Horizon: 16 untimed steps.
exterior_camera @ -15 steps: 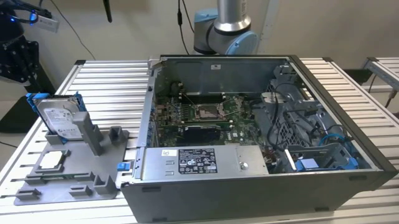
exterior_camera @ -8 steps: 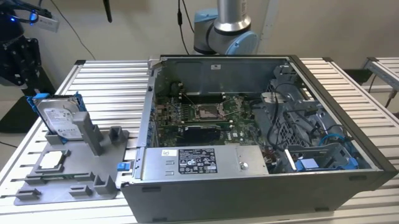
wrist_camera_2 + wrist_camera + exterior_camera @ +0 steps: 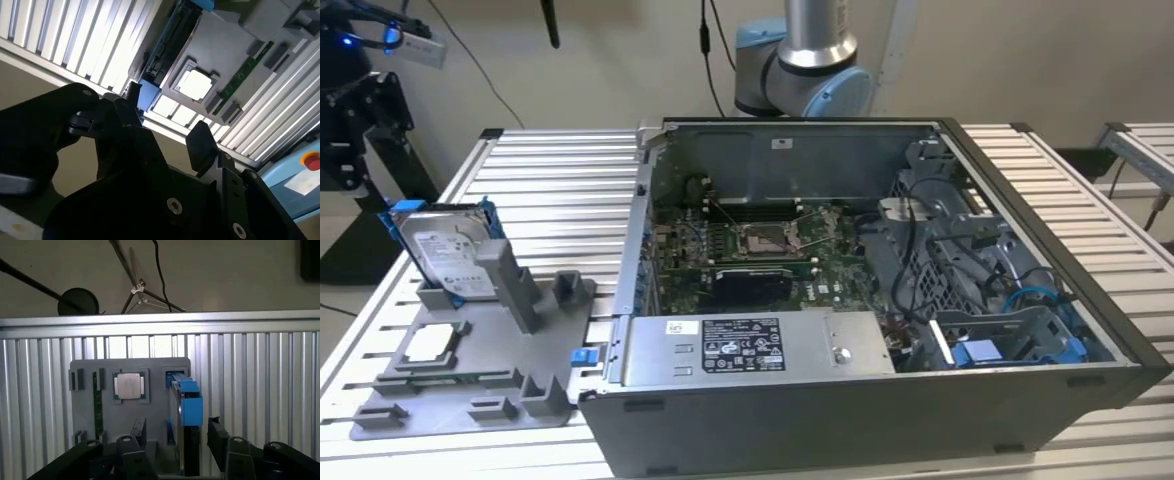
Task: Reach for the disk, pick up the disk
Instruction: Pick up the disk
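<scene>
The pincer (image 3: 176, 432) gaped open, short of the disk (image 3: 190, 407); the disk stood edge-on, straight ahead, aligned with its gap.

In the exterior view the arm (image 3: 807, 70) is cut off by the top edge just above its lowest joints. A dark apparatus (image 3: 354, 120) at the exterior view's upper left runs off the frame, so what it is cannot be told. The lower end of the disk (image 3: 447, 250) is hidden behind an upright of the grey holder (image 3: 480, 340). The computer case (image 3: 854, 420) has its near corner just above the bottom edge.

In the first wrist view the disk (image 3: 191, 407) stands edge-on, its label face unseen. Its near end shows between the dark fingers (image 3: 216, 432), whose bases run off the frame. In the second wrist view the disk (image 3: 170, 42) lies mostly out of frame.
</scene>
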Each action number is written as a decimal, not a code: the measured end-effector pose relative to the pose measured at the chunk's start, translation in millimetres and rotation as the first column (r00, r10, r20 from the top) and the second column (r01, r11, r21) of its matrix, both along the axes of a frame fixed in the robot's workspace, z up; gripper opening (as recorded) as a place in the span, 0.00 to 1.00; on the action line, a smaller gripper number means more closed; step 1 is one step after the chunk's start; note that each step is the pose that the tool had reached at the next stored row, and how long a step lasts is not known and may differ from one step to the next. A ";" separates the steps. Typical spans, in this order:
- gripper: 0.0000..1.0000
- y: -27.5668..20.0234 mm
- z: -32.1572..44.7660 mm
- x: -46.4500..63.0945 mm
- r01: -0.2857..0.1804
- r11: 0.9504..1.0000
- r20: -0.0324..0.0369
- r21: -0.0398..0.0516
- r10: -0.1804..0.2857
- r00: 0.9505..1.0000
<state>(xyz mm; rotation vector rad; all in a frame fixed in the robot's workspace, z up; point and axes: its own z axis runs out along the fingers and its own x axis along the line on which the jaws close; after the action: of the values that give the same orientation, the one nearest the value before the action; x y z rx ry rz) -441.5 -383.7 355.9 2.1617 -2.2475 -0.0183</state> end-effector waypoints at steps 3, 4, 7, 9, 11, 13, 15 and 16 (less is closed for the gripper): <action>1.00 0.0 -0.3 0.0 -0.003 1.000 0.000 0.000 0.003 1.000; 1.00 0.0 -1.2 -0.1 -0.003 1.000 0.000 0.000 0.003 1.000; 1.00 0.1 -5.9 -0.1 -0.003 1.000 0.000 0.004 0.003 1.000; 1.00 0.1 -9.6 0.0 -0.003 1.000 0.001 0.006 0.003 1.000; 1.00 0.4 -13.1 0.0 -0.003 1.000 0.001 0.008 0.003 1.000; 1.00 1.1 -16.1 0.0 -0.003 1.000 0.001 0.013 0.003 1.000; 1.00 2.0 -18.7 0.0 -0.003 1.000 0.002 0.018 0.003 1.000; 1.00 2.6 -20.1 0.0 -0.003 1.000 0.001 0.020 0.003 1.000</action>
<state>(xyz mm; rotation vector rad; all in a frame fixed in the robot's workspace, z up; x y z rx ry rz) -441.4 -381.1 335.8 2.1753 -2.2546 -0.0390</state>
